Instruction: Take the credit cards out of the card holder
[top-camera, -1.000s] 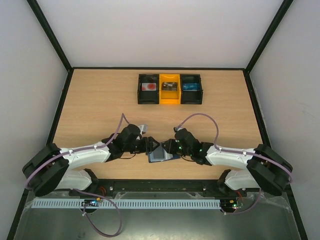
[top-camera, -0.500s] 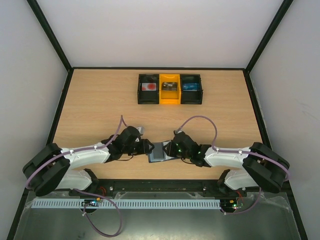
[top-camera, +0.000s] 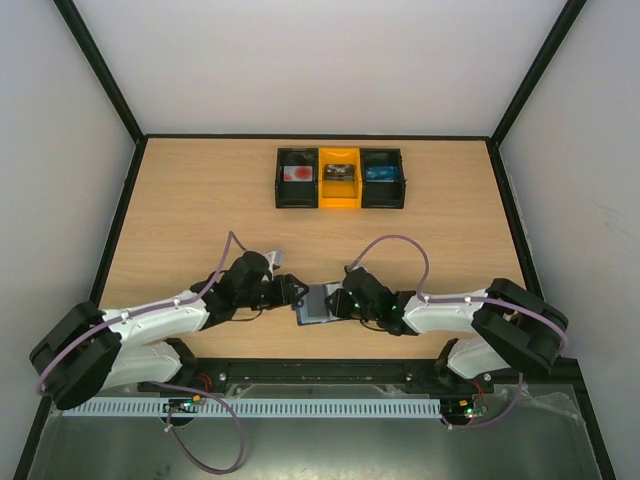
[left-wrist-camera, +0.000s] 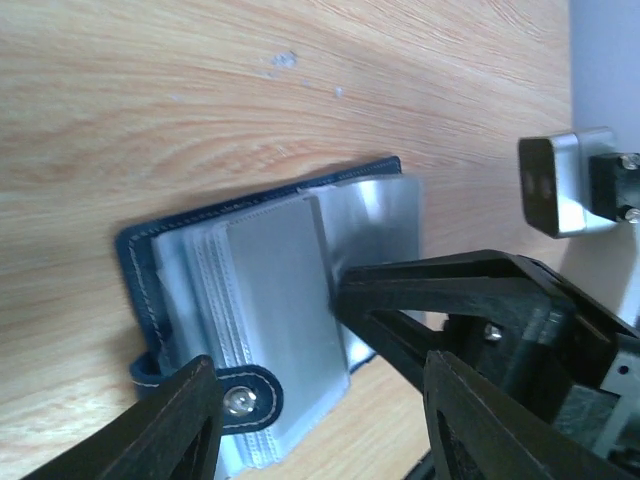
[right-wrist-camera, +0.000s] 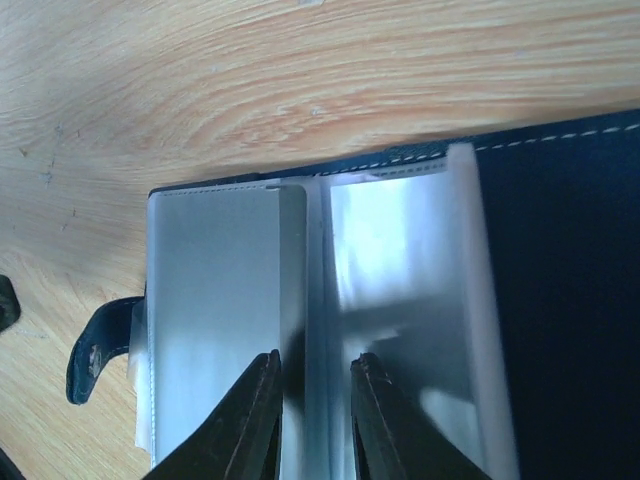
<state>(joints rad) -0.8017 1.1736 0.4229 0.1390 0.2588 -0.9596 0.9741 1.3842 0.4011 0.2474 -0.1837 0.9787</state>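
Where the two arms meet near the front edge of the wooden surface (top-camera: 200, 200), items run from left to right.

Left pincer (top-camera: 293, 292): black, released. Its fingers (left-wrist-camera: 180, 425) stand well apart at the left edge of the card holder, with the holder's tab edge between them and nothing clamped.

Card holder (top-camera: 318, 303): one, lying flat and opened out on the surface between the pincers.
- Cover: dark navy with pale stitching along the rim.
- Tab (left-wrist-camera: 235, 400): small, rounded, navy, with a metal snap, sticking out from one edge.
- Inside: a stack of pale silvery-grey clear sleeves (left-wrist-camera: 270, 290), fanned a little. Whether cards sit in them cannot be told.

Right pincer (top-camera: 337, 300): black, clenched to a narrow gap on the pale middle strip of the sleeves (right-wrist-camera: 316, 300), with its fingers (right-wrist-camera: 255, 420) resting on the holder's inner face.

Boxes at the far side, well apart from the holder, touching in a row:
- black box (top-camera: 297, 178), something red and white inside
- yellow box (top-camera: 339, 178), a dark item inside
- second black box (top-camera: 383, 178), something blue inside
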